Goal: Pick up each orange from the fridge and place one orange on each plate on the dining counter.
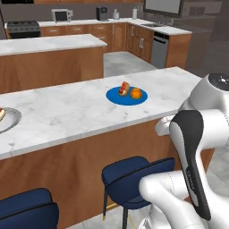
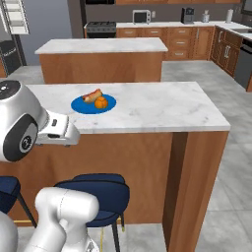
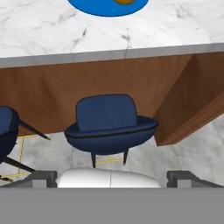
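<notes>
Sitting on blue plate mid-frame in left base view: bright orange, right beside reddish snack, on marbled surface. Pincer empty, tips wide apart at hand view bottom, above blue stool. Grey plate at left edge.

Marbled desk top largely bare right of the blue plate, plate carrying an orange and a reddish food item, dark blue stools tucked against the desk's wooden side, grey floor open beyond its end panel.
</notes>
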